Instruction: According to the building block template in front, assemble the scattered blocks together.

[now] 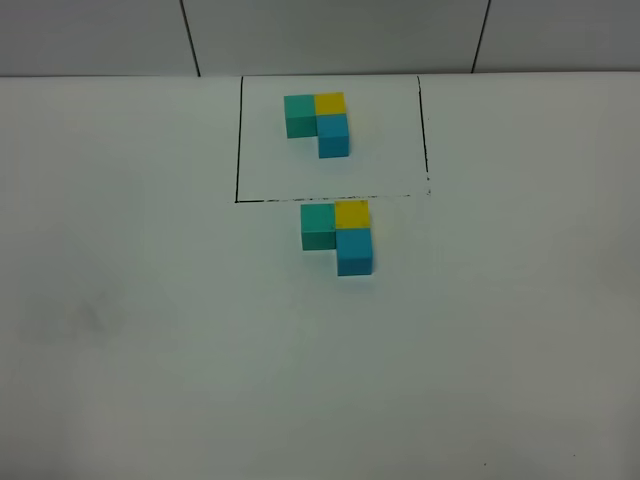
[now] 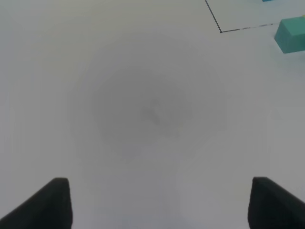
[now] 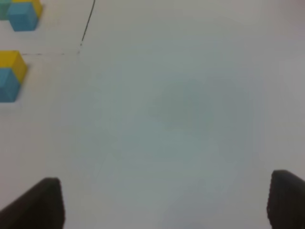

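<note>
The building block template (image 1: 318, 122) is an L of teal, yellow and blue cubes inside a black outline (image 1: 238, 140) at the back of the table. Just in front of the outline, the scattered blocks sit joined in the same L: teal cube (image 1: 318, 226), yellow cube (image 1: 352, 214), blue cube (image 1: 355, 251). Neither arm shows in the exterior view. My left gripper (image 2: 162, 205) is open over bare table, with the teal cube (image 2: 291, 34) far off. My right gripper (image 3: 164, 205) is open too, away from the yellow cube (image 3: 12, 61) and blue cube (image 3: 7, 85).
The white table (image 1: 150, 350) ends at a grey tiled wall (image 1: 330, 35) right behind the outline. The outline's corner (image 2: 221, 31) shows in the left wrist view, and one of its lines (image 3: 88, 24) in the right wrist view.
</note>
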